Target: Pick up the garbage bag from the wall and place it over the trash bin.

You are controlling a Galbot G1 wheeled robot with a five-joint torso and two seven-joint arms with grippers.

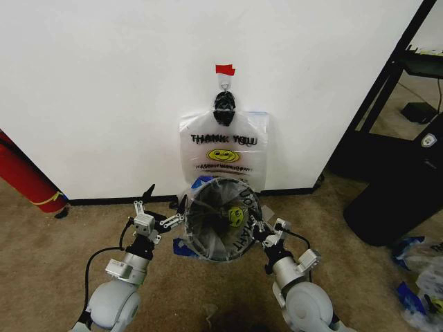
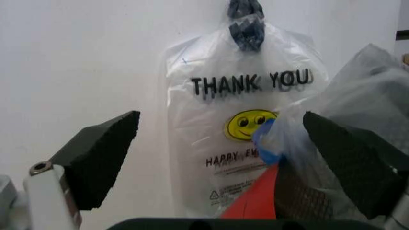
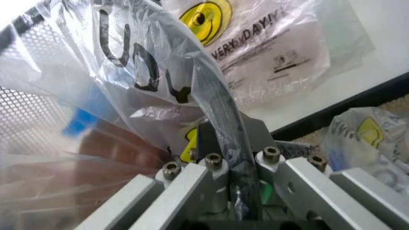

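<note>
Garbage bag already lines the trash bin, largely draped over its rim; seating remains. Right gripper is clamped on bag at the rim. Left gripper, fingers apart, stands just beside the bin's opposite side.

Bright, even indoor light; soft, blurred close-up wrist views.
</note>
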